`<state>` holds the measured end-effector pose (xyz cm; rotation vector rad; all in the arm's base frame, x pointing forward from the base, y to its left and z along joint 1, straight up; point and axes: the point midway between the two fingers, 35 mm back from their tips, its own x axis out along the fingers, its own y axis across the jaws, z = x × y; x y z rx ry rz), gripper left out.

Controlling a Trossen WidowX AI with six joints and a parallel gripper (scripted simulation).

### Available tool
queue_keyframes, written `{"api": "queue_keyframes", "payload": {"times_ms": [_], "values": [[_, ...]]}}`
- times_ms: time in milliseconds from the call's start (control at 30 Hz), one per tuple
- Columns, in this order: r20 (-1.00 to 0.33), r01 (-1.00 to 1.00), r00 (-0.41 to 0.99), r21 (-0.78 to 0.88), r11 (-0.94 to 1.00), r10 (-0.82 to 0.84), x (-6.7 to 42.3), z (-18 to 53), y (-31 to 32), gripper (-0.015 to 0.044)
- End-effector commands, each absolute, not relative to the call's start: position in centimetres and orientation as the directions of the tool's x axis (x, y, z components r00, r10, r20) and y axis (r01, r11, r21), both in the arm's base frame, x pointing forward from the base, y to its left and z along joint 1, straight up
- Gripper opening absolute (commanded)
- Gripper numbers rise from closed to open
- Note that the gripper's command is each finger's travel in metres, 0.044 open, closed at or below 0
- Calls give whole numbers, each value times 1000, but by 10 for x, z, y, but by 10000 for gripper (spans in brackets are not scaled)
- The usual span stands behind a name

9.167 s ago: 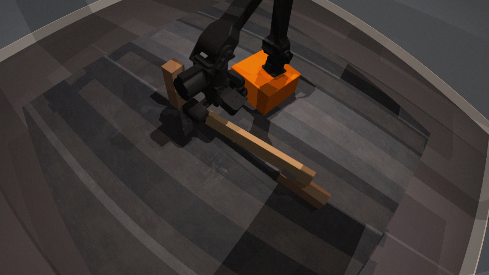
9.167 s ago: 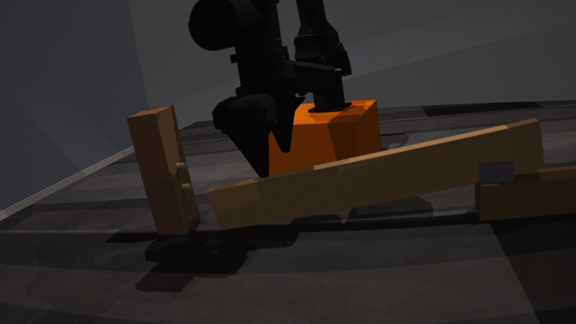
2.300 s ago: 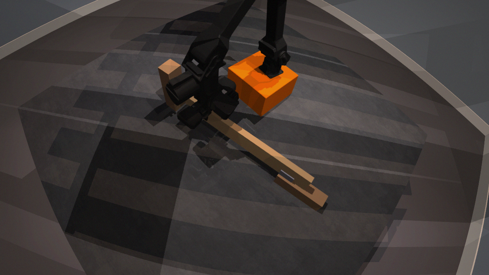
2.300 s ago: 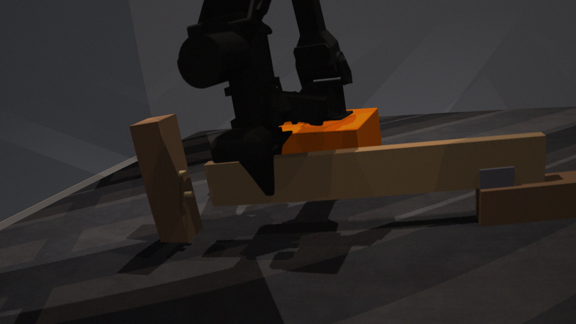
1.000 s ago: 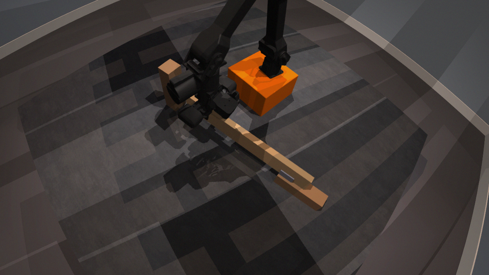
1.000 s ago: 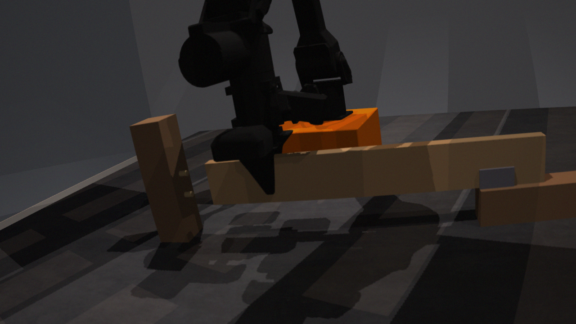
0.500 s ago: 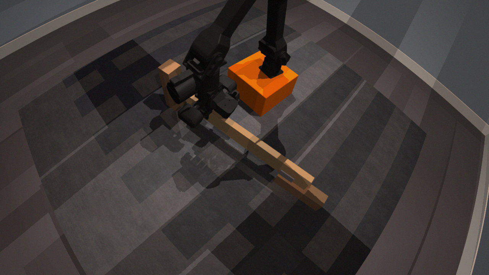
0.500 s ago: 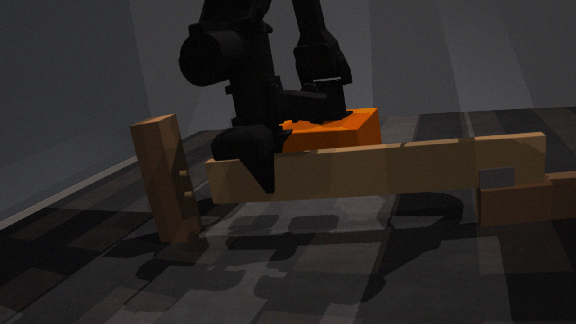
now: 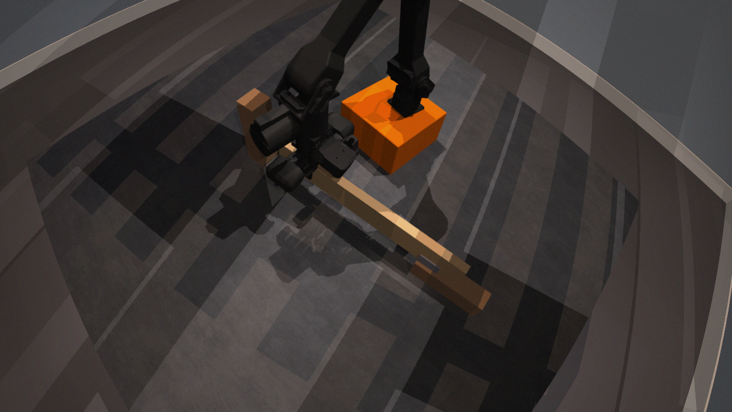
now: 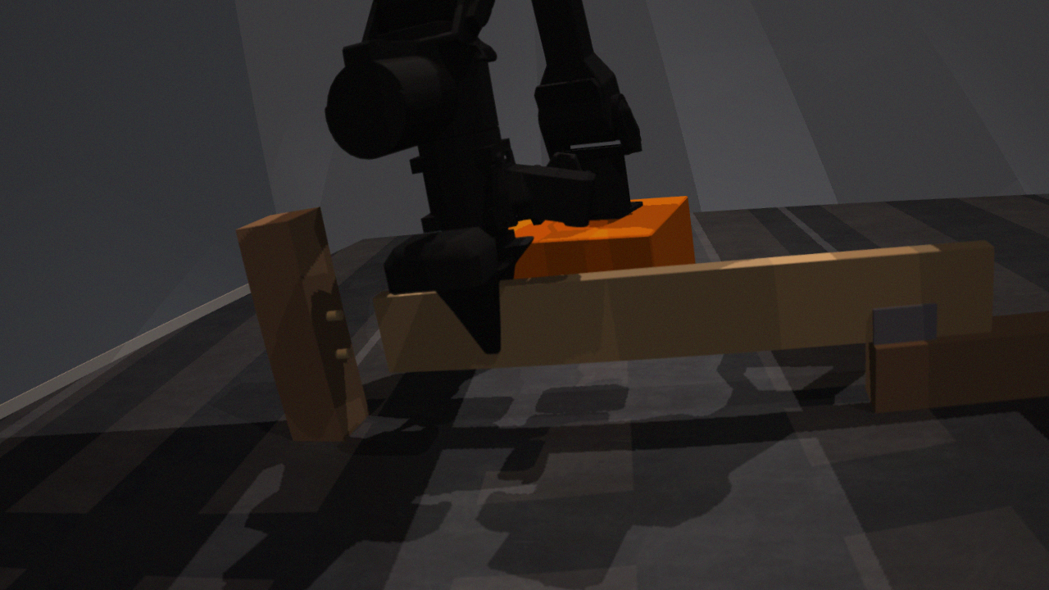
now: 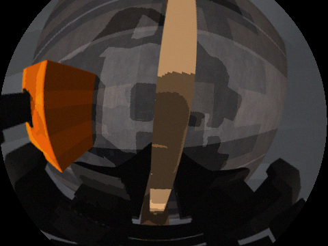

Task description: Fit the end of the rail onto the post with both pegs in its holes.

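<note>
My gripper (image 9: 309, 171) (image 10: 488, 333) (image 11: 161, 146) is shut on the long pale rail (image 9: 389, 210) (image 10: 697, 308) (image 11: 178, 44) near its post end. That end is off the table, and the rail looks roughly level. The far end sits in the grey bracket (image 9: 427, 263) (image 10: 901, 324) on the low footboard block (image 9: 450, 289) (image 10: 968, 366). The brown post (image 9: 254, 99) (image 10: 282, 329) stands beyond the near end. Its upper peg (image 10: 334, 315) and lower peg (image 10: 342, 354) show in a small gap before the rail's end. The holes in the rail are hidden.
An orange box (image 9: 394, 148) (image 10: 601, 252) (image 11: 68, 109) stands behind the rail, with a black arm part (image 9: 406, 97) (image 10: 587, 110) on top of it. Patchy shadows lie over the dark table.
</note>
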<state>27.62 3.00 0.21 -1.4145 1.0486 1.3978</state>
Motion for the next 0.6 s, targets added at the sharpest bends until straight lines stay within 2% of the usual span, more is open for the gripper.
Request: {"api": "queue_keyframes", "payload": {"times_ms": [0, 567], "values": [[-1000, -962, 20, -22, -272, 9, 277, 3, 30, 0], [-1000, -962, 20, -22, -272, 9, 277, 5, 31, 0]]}}
